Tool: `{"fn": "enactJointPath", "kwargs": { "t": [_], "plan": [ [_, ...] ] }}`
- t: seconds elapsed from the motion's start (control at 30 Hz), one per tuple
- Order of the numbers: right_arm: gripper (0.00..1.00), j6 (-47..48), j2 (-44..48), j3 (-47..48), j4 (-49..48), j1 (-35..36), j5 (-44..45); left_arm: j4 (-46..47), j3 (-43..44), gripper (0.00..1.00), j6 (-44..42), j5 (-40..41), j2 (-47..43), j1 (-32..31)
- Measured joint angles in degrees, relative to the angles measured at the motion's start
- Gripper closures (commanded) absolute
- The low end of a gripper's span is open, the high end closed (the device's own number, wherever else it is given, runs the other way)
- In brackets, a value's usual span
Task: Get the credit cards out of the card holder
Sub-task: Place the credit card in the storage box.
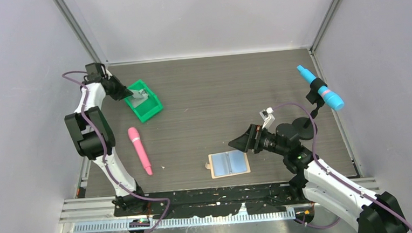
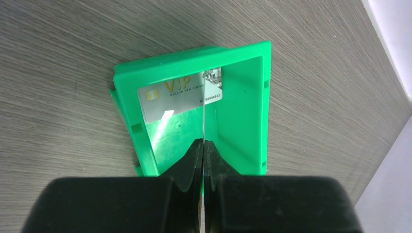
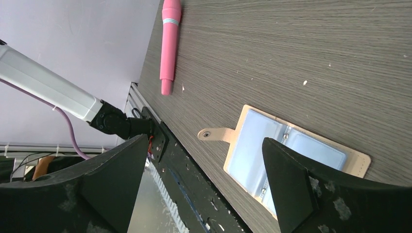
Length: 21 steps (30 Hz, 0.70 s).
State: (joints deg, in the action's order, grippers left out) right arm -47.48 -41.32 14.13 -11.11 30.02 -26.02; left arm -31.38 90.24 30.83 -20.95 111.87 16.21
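From above, the left jaws reach into the green bin [image 1: 153,111] at the far left of the table [image 1: 218,88]. The right jaws hang spread apart just up and to the right of the card holder [image 1: 229,163]. The holder lies unfolded near the front edge, blue panels up. A pink pen-shaped object [image 1: 140,150] lies between the two arms, well left of the right jaws.

At the left wrist, the jaws are pressed together on a thin credit card [image 2: 204,116], seen edge-on. It stands upright inside the bin [image 2: 243,97], straight ahead of the tips. A second card marked VIP [image 2: 175,99] lies flat on the bin's floor, beyond the jaws and touching the held card's left side.

At the right wrist, the jaws stand wide open and hold nothing. The card holder [image 3: 291,150] lies flat on the table [image 3: 301,48] beneath them, nearer the right finger. Its strap tab [image 3: 214,134] points into the gap between the fingers. The pink object [image 3: 170,39] lies far ahead of the left finger.
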Motion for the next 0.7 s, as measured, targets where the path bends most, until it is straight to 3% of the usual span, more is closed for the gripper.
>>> {"fn": "enactJointPath", "kwargs": {
  "t": [0.13,0.7],
  "plan": [
    [0.04,0.37,-0.35,0.22,0.02,0.00,0.24,0.83,0.17,0.97,0.00,0.33,1.33,0.00],
    [0.05,0.85,-1.46,1.42,0.50,0.00,1.07,0.09,2.60,0.66,0.15,2.86,3.19,0.04]
  ]
}}
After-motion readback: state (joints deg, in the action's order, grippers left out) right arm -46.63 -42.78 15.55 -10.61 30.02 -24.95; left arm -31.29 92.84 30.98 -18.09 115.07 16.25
